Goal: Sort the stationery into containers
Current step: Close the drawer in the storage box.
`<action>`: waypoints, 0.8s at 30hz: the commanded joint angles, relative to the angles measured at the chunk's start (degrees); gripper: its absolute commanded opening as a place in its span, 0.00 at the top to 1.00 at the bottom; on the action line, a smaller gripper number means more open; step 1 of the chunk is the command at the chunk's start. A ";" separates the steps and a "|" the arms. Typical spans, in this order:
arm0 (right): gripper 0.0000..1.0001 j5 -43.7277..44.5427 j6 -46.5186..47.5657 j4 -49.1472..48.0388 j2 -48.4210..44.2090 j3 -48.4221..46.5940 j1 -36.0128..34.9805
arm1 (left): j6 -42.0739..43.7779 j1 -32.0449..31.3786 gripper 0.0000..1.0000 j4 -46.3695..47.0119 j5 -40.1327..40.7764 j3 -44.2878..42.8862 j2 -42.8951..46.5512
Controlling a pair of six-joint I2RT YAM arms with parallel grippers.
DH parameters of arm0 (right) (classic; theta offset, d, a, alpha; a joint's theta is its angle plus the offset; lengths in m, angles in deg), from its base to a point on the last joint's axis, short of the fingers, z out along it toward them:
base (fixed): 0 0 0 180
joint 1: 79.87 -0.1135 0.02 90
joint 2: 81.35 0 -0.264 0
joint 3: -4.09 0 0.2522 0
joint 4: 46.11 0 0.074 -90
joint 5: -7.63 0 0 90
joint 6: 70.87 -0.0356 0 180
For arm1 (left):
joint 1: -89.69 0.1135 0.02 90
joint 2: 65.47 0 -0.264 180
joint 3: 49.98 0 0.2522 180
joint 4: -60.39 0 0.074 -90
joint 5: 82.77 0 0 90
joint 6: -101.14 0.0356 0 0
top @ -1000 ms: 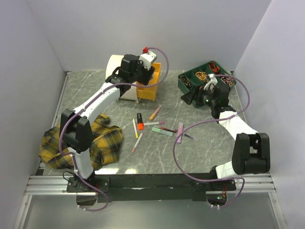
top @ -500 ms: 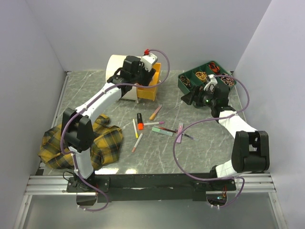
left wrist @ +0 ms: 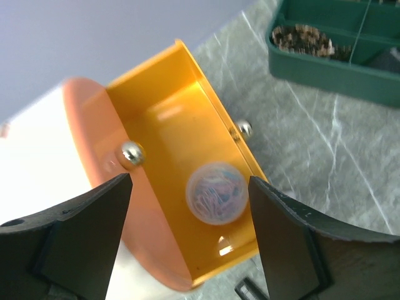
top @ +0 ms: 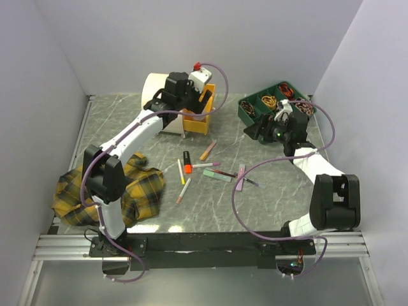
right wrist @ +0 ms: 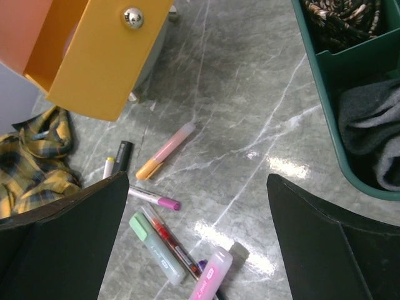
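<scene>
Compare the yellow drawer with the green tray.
The drawer is yellow, the tray dark green. The drawer is one undivided space holding a clear pot; the tray is split into compartments, with several filled. The drawer has a knob; the tray shows none. Both are open-topped.

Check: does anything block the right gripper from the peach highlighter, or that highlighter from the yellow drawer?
Only bare table lies between the open right gripper and the peach highlighter. The open left gripper hangs over the yellow drawer, likely blocking a drop there.
</scene>
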 commanded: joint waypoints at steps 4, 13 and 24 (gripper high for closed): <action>0.07 -2.92 -4.65 -4.67 5.56 -6.90 -0.53 | 4.46 1.27 0.17 9.75 9.48 -5.52 6.58; 1.00 -1.52 -7.56 -1.33 18.92 -24.29 -7.91 | -6.07 19.54 0.55 11.44 9.33 -5.87 5.97; 1.00 2.43 -8.44 3.50 31.49 -40.56 -14.59 | -13.64 27.38 0.99 10.03 2.12 -3.94 -0.43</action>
